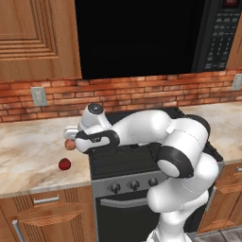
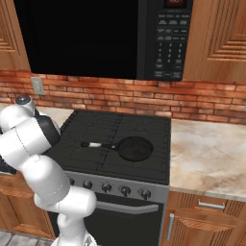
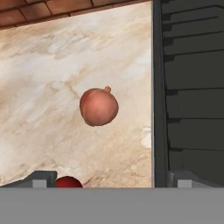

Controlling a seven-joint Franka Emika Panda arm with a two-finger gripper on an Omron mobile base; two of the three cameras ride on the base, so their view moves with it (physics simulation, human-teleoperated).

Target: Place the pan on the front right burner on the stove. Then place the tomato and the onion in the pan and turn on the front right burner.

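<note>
The black pan [image 2: 135,148] sits on the front right burner [image 2: 144,161] of the stove [image 2: 110,126], its long handle pointing left. On the marble counter left of the stove lie the tan-pink onion [image 3: 99,107] [image 1: 70,144] and, nearer the front edge, the red tomato [image 1: 64,164] [image 3: 68,182]. My gripper [image 3: 113,179] [image 1: 72,136] hangs open above the onion, looking down on it with nothing between its fingers. In the left base view my arm hides the pan.
A row of dark knobs [image 2: 106,187] runs along the stove's front above the oven handle. A black microwave [image 2: 110,38] hangs over the cooktop. A brick wall with an outlet [image 1: 39,96] backs the counter [image 1: 28,156]. More counter [image 2: 206,153] lies right of the stove.
</note>
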